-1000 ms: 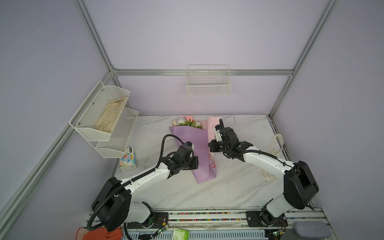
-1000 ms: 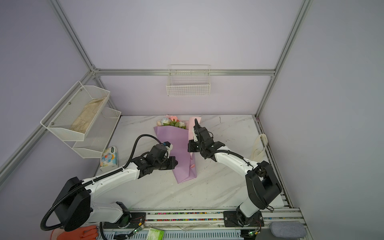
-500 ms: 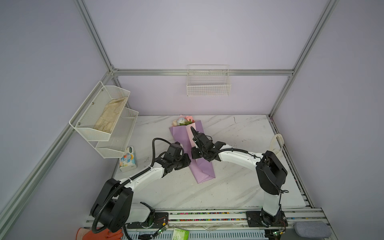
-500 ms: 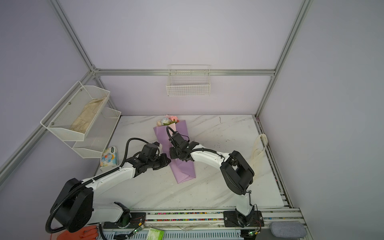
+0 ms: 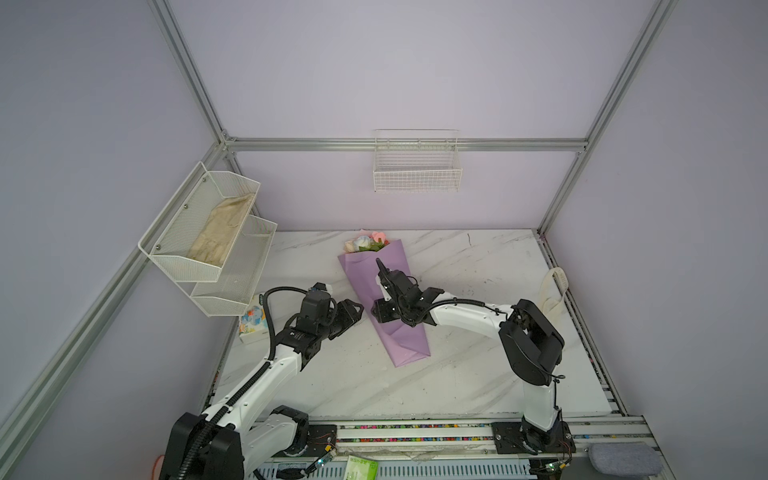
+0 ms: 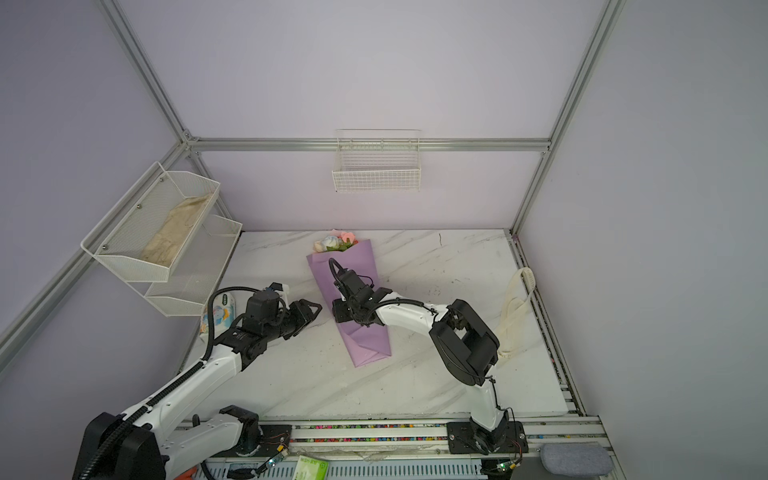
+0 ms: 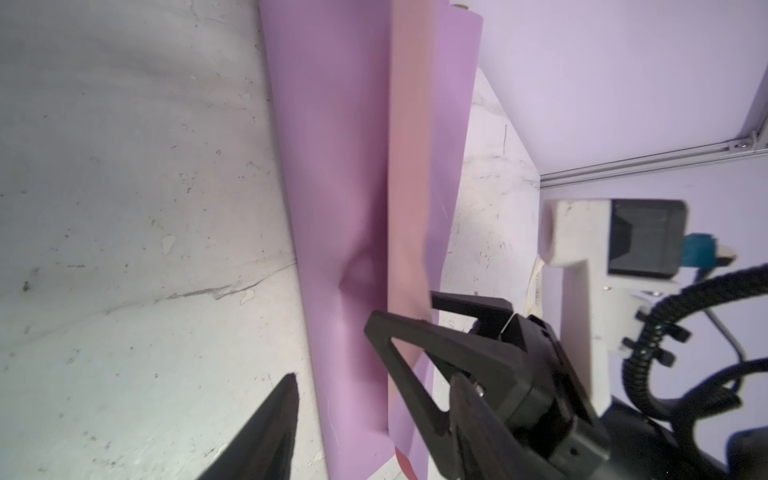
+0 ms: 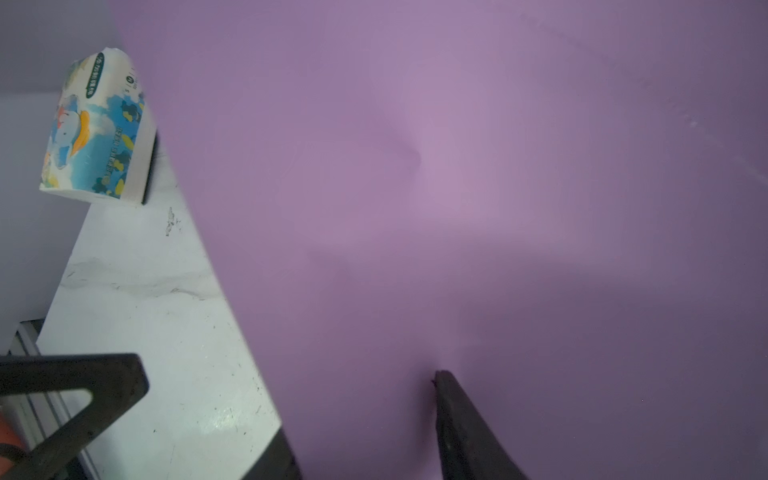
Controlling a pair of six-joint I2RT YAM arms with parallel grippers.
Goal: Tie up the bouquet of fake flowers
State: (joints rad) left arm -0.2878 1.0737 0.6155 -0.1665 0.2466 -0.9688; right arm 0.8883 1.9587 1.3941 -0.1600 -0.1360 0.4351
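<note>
Two arms lean in over the table (image 5: 478, 270), one from each side of the bouquet of fake flowers (image 5: 361, 276). The bouquet lies flat near the middle of the table, a little toward the back, sheathed in a cone of lilac paper. The flower heads (image 5: 368, 242), pink, white and pale blue, poke out at the wide end by the back wall, and the narrow folded end points at the front rail.

The left hand (image 5: 358, 309) hovers just beside the bouquet's left edge, jaws apart, holding nothing. From its wrist camera a pink strip (image 7: 409, 166) shows along the lilac wrap.

The right hand (image 5: 376, 311) reaches across from the right and is down over the bouquet's lower half. Its jaws also stand well apart. In the right wrist view one fingertip (image 8: 444, 388) hovers over the paper, while the other finger (image 8: 116, 374) hangs over bare table. It grips nothing.

A long cream ribbon (image 5: 550, 295) lies at the table's right edge, well apart from the bouquet. A printed tissue pack (image 5: 252, 320) stands at the left edge, below a two-tier mesh rack (image 5: 232, 286) whose upper tier holds a cream cloth (image 5: 220, 232). A white wire basket (image 5: 417, 174) hangs on the back wall.
</note>
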